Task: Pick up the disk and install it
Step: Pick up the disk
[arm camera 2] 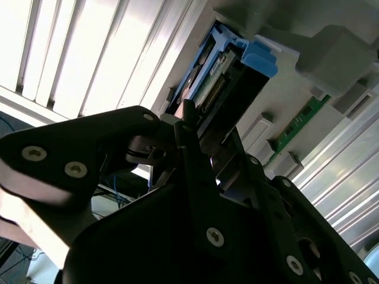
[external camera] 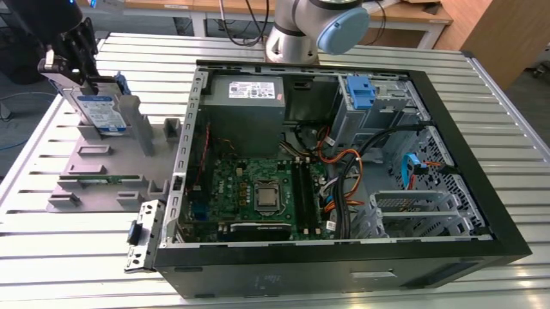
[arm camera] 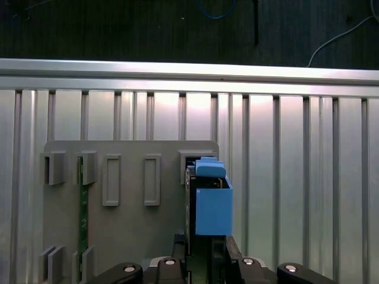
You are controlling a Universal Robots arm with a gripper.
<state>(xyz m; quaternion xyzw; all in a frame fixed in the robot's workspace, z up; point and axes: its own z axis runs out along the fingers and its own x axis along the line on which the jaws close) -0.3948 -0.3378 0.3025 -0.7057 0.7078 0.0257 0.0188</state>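
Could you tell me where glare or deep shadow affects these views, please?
In the second wrist view the table slats blow out white and the gripper is nearly black; in the first wrist view the slats gleam brightly; the exterior view looks evenly lit.

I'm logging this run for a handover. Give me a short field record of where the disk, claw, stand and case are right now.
disk: upright in the grey stand, outside the computer case
claw: at the disk's top edge; grip unclear
computer case: open, motherboard exposed, on the exterior view's right of the stand
task state: disk not yet installed
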